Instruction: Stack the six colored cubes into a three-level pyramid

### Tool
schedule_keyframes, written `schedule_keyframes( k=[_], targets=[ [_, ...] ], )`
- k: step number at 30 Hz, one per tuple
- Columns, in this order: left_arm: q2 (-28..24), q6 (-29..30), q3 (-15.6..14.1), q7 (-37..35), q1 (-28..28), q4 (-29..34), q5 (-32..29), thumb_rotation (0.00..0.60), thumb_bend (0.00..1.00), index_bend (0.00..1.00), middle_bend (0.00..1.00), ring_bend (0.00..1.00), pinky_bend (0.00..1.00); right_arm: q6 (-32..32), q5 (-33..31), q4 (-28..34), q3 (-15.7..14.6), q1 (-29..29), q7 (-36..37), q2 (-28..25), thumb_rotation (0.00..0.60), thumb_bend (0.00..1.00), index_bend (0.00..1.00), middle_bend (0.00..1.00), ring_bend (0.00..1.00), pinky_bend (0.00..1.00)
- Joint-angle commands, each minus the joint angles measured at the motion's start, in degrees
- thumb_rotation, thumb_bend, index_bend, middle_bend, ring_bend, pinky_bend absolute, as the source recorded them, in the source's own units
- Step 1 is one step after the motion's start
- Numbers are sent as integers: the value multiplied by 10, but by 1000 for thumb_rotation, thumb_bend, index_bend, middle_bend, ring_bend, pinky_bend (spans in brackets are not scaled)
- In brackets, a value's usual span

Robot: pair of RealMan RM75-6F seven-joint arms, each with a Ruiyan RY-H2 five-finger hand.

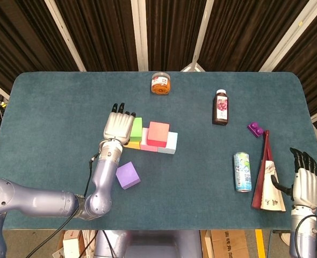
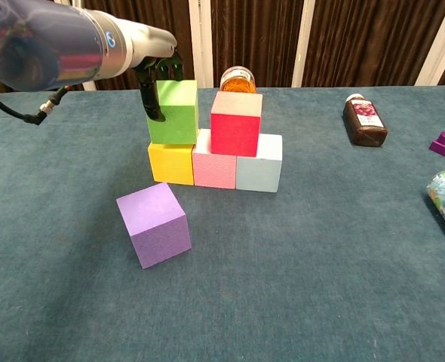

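The table [image 1: 51, 102] carries a partly built pyramid near its middle, slightly toward the left edge: a base row of yellow cube [image 2: 170, 164], pink cube [image 2: 214, 167] and pale blue cube [image 2: 259, 170], touching side by side. On the second level, the red cube [image 2: 236, 124] sits across the pink and pale blue cubes. The green cube [image 2: 172, 113] appears lifted just clear of the yellow cube, offset toward the left end of the row and not yet touching the red cube. The left hand [image 1: 119, 125] grips the green cube from above, fingers curled over its left face. The purple cube [image 2: 153, 224] lies apart, toward the near edge. The coming move likely turns on shifting the green cube rightward against the red cube. The right hand [image 1: 304, 184] holds nothing, fingers extended, at the near right corner, well apart.
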State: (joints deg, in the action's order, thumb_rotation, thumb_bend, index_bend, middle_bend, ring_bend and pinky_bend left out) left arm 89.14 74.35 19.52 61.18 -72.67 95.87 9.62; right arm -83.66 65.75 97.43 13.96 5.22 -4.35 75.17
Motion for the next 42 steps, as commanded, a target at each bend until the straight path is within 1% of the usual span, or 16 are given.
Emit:
schedule_keyframes(
  k=[1, 6, 13, 22, 29, 42],
  targets=[
    [-10, -14, -2, -3, 2, 7, 18, 600, 374, 310, 294, 0, 0, 0, -2, -1, 0, 0, -1, 1, 600, 278, 125, 138, 0, 0],
    [-23, -35, -5, -17, 9, 21, 38, 600, 374, 304, 290, 0, 0, 0, -4, 0, 1, 1, -2, 1, 600, 278, 125, 137, 0, 0],
    [-37, -63, -7, -29, 15, 26, 28, 600, 374, 292, 277, 0, 0, -3, -5, 4, 2, -2, -1, -2, 600, 278, 125, 138, 0, 0],
    [-41, -72, -12, -34, 11, 21, 26, 600, 374, 288, 272, 0, 0, -3, -6, 6, 2, -2, -1, -2, 600, 278, 125, 138, 0, 0],
    [-34, -77, -18, -37, 6, 3, 33, 600, 374, 281, 261, 0, 0, -2, -9, 7, 2, -2, -1, -3, 600, 278, 125, 137, 0, 0],
    [-37, -116, -32, -58, 8, -11, 52, 600, 374, 281, 259, 0, 0, 1, -13, 8, 2, -1, -3, -4, 600, 278, 125, 137, 0, 0]
  ],
)
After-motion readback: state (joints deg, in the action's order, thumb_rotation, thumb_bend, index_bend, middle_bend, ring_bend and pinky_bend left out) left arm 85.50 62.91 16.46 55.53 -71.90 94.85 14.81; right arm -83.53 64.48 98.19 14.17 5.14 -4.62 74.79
